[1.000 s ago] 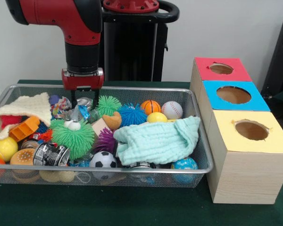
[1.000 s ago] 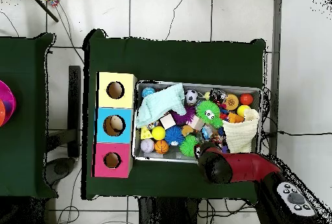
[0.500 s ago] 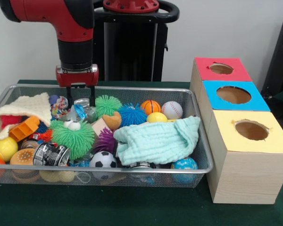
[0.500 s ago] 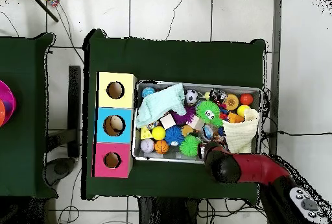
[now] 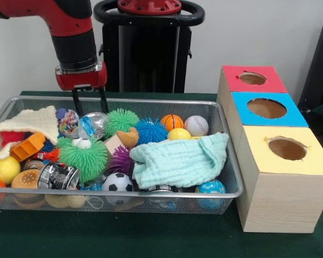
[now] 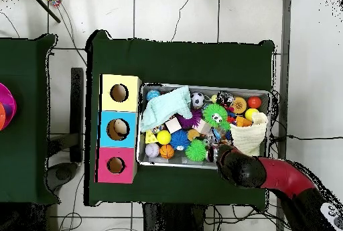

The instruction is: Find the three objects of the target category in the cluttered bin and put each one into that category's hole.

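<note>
Gripper: the gripper is seen in the front view just inside the far left rim of the wire bin; its two dark fingers stand fully open and nothing is held between them.
Below the tool: a crinkled clear-and-blue wrapper lies just under the fingertips, with a green spiky ball to its right and a multicoloured small ball to its left.
Task's things: the target category is not named, so the three objects cannot be picked out; candidates such as the basketball, baseball and soccer ball are all seen in the bin, none in a hole.
Holes: the red box, blue box and yellow box stand in a row right of the bin, well apart from the gripper.
Cover: a mint cloth and a cream cloth may hide further objects.
Risk: a descent here is judged likely to catch the wrapper or a neighbouring toy together, since the items touch; round balls may be squeezed out of a narrow grasp.
Risk: the mesh rim lies close behind the fingers, and could be struck on lowering.
</note>
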Motion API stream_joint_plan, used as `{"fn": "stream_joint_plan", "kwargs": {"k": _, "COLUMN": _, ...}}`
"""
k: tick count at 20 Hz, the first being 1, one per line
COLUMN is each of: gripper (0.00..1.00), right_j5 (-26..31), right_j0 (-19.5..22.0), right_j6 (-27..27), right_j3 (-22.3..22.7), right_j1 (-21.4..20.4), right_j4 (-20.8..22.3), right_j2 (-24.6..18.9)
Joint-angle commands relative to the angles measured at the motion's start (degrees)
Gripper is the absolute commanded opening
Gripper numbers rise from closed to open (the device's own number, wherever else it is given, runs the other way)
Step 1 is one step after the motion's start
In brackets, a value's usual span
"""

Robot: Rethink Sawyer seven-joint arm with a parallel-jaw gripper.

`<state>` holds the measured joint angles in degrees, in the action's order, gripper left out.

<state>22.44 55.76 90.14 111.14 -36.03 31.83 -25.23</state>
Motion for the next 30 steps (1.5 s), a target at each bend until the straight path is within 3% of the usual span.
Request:
{"fn": "stream_joint_plan", "kwargs": {"k": 1, "gripper": 1.0, "right_j5": 1.6, "right_j0": -1.0, "right_j6": -3.4, "right_j3": -0.5, "right_j1": -1.4, "right_j4": 1.2, "right_j2": -6.0}}
{"fn": "stream_joint_plan", "kwargs": {"k": 10, "gripper": 1.0, "right_j5": -3.9, "right_j0": -11.1, "right_j6": 4.2, "right_j3": -8.2, "right_j1": 0.9, "right_j4": 14.9, "right_j2": 9.2}}
{"fn": "stream_joint_plan", "kwargs": {"k": 30, "gripper": 1.0, "right_j5": 2.5, "right_j0": -8.4, "right_j6": -1.0, "right_j3": -5.6, "right_j1": -3.8, "right_j4": 11.1, "right_j2": 6.1}}
